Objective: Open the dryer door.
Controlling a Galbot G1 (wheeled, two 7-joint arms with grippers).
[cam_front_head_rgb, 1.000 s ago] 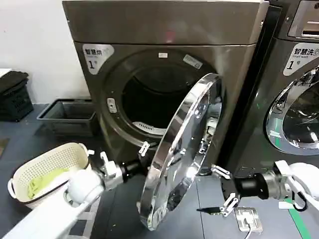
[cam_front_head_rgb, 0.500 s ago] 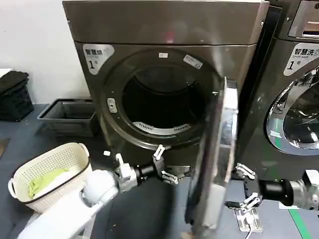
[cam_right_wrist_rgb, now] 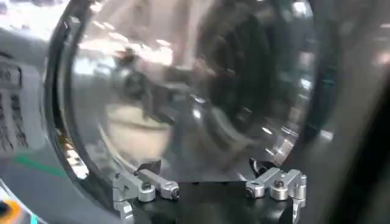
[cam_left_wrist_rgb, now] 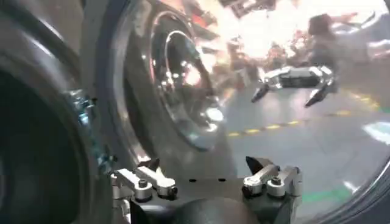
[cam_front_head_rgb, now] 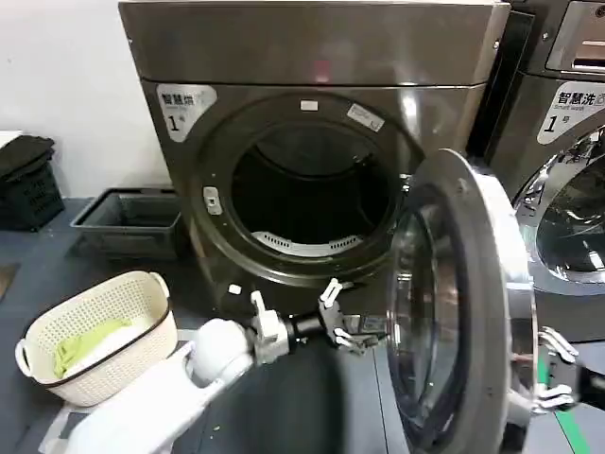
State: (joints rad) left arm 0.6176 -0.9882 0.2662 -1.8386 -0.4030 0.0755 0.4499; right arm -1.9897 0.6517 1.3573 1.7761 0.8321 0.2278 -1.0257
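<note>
The large round chrome-rimmed dryer door [cam_front_head_rgb: 463,312] runs past the lower frame edge. Behind that door, the right gripper [cam_front_head_rgb: 556,371] is partly in view, only its fingertips hidden.

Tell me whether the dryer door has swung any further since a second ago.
Yes. The dryer door has swung farther open, rightward away from the drum opening, its inner face now showing and the opening fully clear.

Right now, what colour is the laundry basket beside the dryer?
Cream-white, with something yellow-green inside; the laundry basket shows best in the head view.
</note>
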